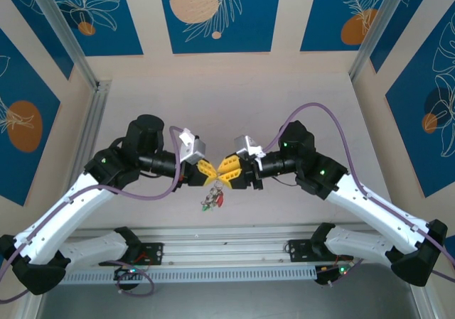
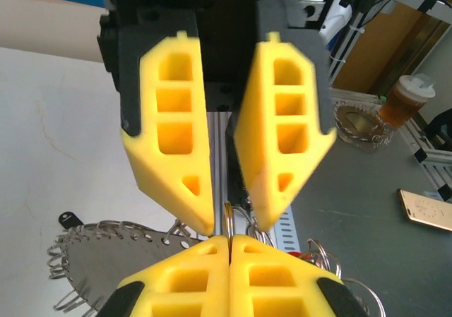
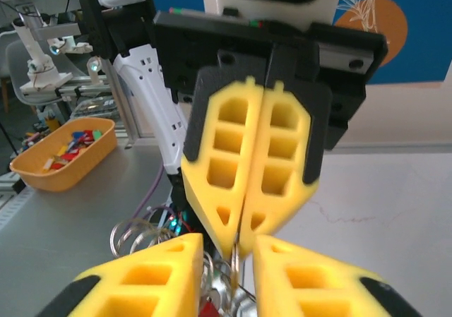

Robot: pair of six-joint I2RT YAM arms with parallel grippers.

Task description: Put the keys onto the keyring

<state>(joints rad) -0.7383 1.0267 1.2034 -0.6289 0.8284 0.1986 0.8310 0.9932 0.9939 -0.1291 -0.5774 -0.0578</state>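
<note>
Left hand [image 1: 208, 171], fingers pressed together; in the left wrist view [image 2: 229, 243] a thin wire loop of the keyring [image 2: 106, 260] stands up out of the closed tips, so the hand is clamped on it. Right hand [image 1: 229, 167], facing the left tip to tip above the middle of the worktop [image 1: 234, 106]; its fingers stand slightly apart, seen from in front in the left wrist view [image 2: 233, 218] and from its own camera [image 3: 227, 241]. A thin metal wire runs down through that gap; whether the fingers touch it cannot be told. Seen from the right wrist, the left hand [image 3: 233, 250] meets the right just above this gap.

The keyring hangs directly under the joined fingertips, clear of the worktop. Its grey body, edged with small wire loops, extends to one side of the left hand. Further loops [image 3: 138, 232] lie beside the right hand. Keys [image 1: 213, 199], red and green heads, dangle at the bottom of the bunch, just below both hands.

Background: orange tray [image 3: 42, 169] of coloured pieces; lidded cup [image 2: 406, 102]; phone [image 2: 427, 207].
</note>
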